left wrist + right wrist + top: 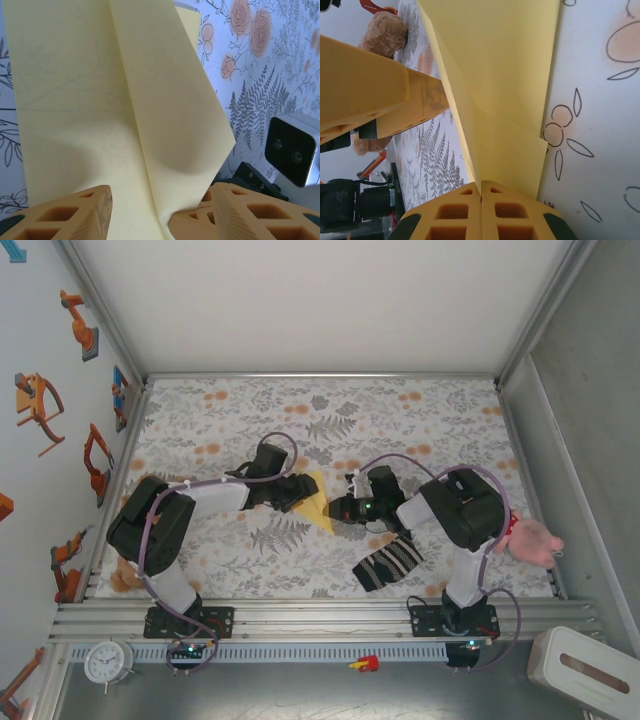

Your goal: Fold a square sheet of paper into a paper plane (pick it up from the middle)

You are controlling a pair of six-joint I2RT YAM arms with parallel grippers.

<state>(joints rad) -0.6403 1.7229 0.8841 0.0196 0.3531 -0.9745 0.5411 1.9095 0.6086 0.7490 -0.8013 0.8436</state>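
**Inspector:** Status check. Where is the thin, pale-yellow square sheet of paper (318, 502) sitting?

**Onlooker:** It is sitting between the two arms, over the middle of the floral-patterned desk (300, 410). It is not touching the black-and-white striped sock (390, 562), which is lying closer to the right arm's base.

**Inspector:** Right pincer (481, 205)?

**Onlooker:** Its fingers are pressing together on one end of the sheet. The paper is emerging straight from the seam between them.

**Inspector:** Left pincer (160, 225)?

**Onlooker:** Its fingers (75, 215) are standing apart, one on each side of a raised lengthwise crease. I am not seeing them pinching it.

**Inspector:** Work completed?

**Onlooker:** The sheet is not lying flat. One long crease is running down its length. The right wrist view is showing doubled layers with a stepped edge. I am reading the pick-up and at least one fold as done.

**Inspector:** Work remaining?

**Onlooker:** I am judging this as mid-procedure. No finished dart with a sharp nose and spread wings is showing. Pressing the crease and making the later folds are likely outstanding. Whether the nose corners are turned in, I cannot tell.
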